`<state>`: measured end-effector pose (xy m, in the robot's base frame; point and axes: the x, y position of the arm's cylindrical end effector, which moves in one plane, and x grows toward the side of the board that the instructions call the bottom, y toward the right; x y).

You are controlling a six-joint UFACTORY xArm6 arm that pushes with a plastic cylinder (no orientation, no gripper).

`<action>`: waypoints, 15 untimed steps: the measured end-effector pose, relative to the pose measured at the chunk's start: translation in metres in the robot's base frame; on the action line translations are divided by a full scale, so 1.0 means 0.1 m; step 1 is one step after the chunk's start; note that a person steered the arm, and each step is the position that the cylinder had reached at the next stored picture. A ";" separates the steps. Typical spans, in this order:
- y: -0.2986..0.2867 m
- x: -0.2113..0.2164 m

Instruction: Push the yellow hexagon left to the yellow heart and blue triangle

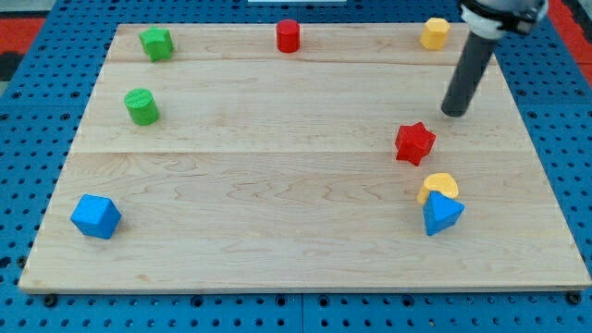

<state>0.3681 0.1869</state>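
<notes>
The yellow hexagon (435,33) sits near the board's top right corner. The yellow heart (437,186) lies low on the right, touching the blue triangle (442,215) just below it. My tip (453,113) rests on the board below and slightly right of the hexagon, apart from it, and up and right of the red star (414,142). The rod slants up to the view's top right.
A red cylinder (289,36) stands at the top middle. A green block (156,43) sits at the top left, a green cylinder (141,106) below it. A blue cube (95,215) sits at the bottom left. The wooden board (277,185) lies on blue pegboard.
</notes>
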 end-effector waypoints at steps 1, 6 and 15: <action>-0.64 0.27; 1.13 -0.78; -1.53 -0.47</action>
<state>0.3210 0.0341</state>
